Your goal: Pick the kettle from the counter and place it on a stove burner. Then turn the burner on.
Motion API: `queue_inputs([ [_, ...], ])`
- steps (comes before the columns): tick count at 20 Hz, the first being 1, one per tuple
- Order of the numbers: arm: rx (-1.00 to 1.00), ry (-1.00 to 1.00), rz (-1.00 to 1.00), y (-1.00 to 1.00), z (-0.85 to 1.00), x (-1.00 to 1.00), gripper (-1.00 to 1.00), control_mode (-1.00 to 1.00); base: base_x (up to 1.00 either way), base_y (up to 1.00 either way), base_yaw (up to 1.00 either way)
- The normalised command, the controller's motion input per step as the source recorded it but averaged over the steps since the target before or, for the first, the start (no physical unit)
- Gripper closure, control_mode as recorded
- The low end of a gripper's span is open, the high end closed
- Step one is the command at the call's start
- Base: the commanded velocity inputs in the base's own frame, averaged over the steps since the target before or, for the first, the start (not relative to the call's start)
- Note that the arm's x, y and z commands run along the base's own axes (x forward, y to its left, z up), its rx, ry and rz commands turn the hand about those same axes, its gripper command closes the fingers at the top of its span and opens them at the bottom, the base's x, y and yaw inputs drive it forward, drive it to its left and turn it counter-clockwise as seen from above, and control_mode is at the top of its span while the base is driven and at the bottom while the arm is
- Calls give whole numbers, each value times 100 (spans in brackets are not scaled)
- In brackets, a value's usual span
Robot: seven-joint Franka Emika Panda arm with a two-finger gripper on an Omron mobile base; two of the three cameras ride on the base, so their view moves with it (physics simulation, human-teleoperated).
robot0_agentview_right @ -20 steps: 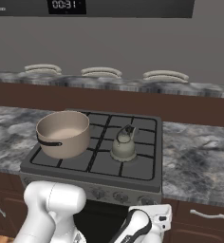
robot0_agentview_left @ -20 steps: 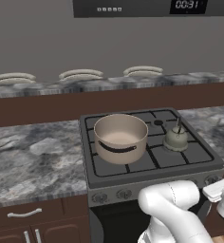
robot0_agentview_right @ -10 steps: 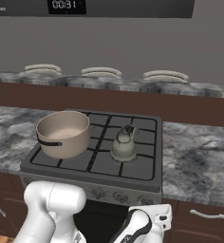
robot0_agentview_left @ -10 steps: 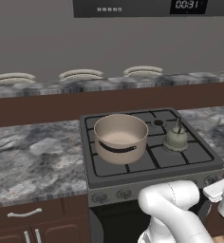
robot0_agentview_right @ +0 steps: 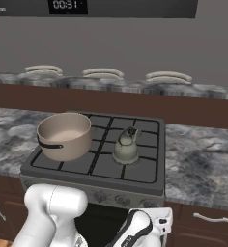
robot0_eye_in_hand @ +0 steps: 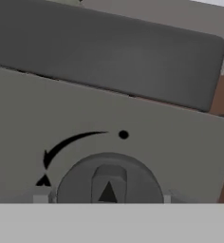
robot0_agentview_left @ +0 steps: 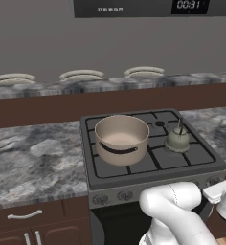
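Note:
The small grey-green kettle (robot0_agentview_left: 177, 140) (robot0_agentview_right: 126, 147) stands upright on the grate over a right-hand stove burner, which it hides. Another stove burner (robot0_agentview_left: 159, 123) shows bare behind it. The marbled counter (robot0_agentview_left: 33, 162) (robot0_agentview_right: 203, 154) runs on both sides of the cooktop. My hand (robot0_agentview_right: 157, 221) is low at the stove's front panel. In the hand view my gripper (robot0_eye_in_hand: 103, 198) is open, its tips standing either side of a round grey knob (robot0_eye_in_hand: 109, 182) with a small gap on the left.
A large tan pot (robot0_agentview_left: 121, 139) (robot0_agentview_right: 64, 135) takes up the cooktop's left side. More knobs (robot0_agentview_left: 125, 195) line the front panel. Curved stool backs show behind the raised back ledge. Cabinet handles (robot0_agentview_right: 210, 218) flank the oven.

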Motion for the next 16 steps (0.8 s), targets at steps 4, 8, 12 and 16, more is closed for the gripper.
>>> queue_inputs([
  [4, -9, -59, 68, -32, 32, 0, 100, -100, 0, 0, 0],
  [8, -11, -51, 60, -36, 68, -20, 100, -100, 0, 0, 0],
  [12, -3, -44, 51, -30, 99, -15, 100, -100, 0, 0, 0],
  [16, -3, -50, 48, -26, 100, -22, 100, -100, 0, 0, 0],
])
